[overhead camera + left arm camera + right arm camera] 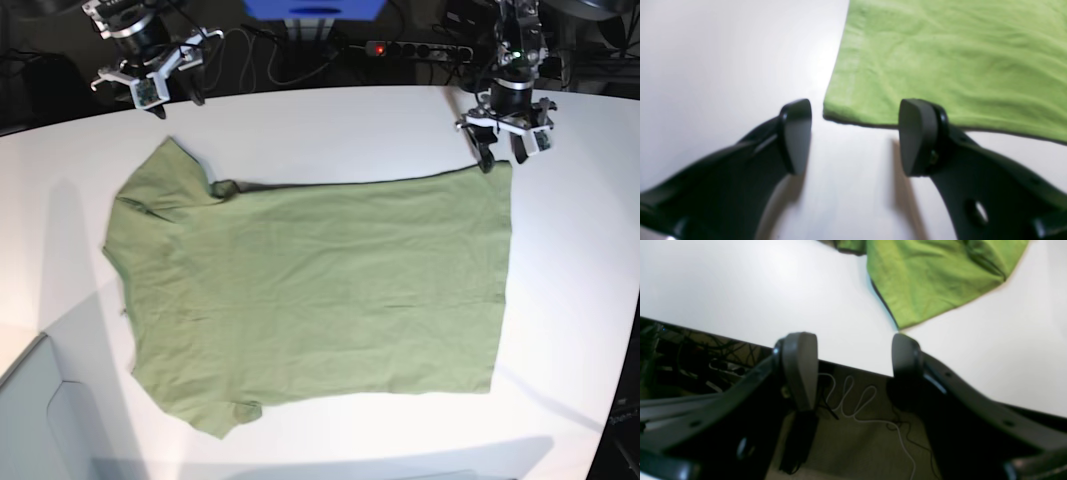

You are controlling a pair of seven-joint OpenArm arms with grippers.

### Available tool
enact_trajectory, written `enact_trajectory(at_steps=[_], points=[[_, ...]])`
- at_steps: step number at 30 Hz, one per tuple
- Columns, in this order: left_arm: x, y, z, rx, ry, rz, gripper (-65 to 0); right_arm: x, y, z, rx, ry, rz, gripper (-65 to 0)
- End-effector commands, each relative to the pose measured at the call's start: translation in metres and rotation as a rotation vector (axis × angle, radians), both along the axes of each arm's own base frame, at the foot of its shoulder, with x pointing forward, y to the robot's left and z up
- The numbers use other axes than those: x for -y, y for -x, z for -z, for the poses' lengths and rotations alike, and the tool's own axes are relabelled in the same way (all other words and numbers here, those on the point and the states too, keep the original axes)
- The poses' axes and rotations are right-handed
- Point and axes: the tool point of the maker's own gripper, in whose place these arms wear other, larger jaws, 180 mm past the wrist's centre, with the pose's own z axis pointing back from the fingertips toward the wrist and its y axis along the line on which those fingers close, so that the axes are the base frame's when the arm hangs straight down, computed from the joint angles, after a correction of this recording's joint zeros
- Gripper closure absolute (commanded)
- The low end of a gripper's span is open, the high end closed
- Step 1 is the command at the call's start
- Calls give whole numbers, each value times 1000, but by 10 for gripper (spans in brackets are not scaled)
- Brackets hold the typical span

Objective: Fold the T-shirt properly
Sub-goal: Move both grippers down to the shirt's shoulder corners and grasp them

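The green T-shirt [320,290] lies spread flat on the white table [330,125], sleeves to the left and hem to the right. My left gripper [502,152] hovers at the hem's far right corner. In the left wrist view that gripper [857,136] is open, and the shirt's corner [853,100] lies just beyond the empty gap between the fingertips. My right gripper [178,98] hangs over the table's far left edge, just past the upper sleeve. It [853,368] is open and holds nothing, with the sleeve [933,280] ahead of its tips.
The table's far edge [853,368] runs under the right gripper, with floor and cables [857,406] below it. A power strip [420,48] and wires lie behind the table. A pale panel [40,420] sits at the near left corner.
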Motion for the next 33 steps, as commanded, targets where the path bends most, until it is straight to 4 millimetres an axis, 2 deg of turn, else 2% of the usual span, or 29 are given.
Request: enact_trajectory(at_steps=[1,8,14,19,21,26,29,31,33], points=[[-3,-7,-10,42,-14,1,-396,-1,-1,-6,24,-6,-6,-335],[-6,-12,1,27,-4,-13,-396,-1,-2,-6,24,-5,-5,-335],[-9,-6,15,-9,5,-26,-395,0,-2,-6,25,-2,-4,-336],[-8,-7,16,-9,6,-26,-389,0,-3,-7,28,-3,-4,-336],[-8,-7,16,-9,6,-26,-354,-1,-6,-8,38,-5,-5,-336],[-7,-6,17,-10,11,-29,-140,-1,-13,-10,57,-5,-5,-336],[-7,-6,17,-10,11,-29,-40,-1,-24,-13,89,-5,-6,-336],[-7,-7,17,-8,11,-29,-1,1,-27,-11,90,-1,-3,-336],[-8,-7,16,-8,10,-28,0,3,-37,-12,114,3,1,-336]])
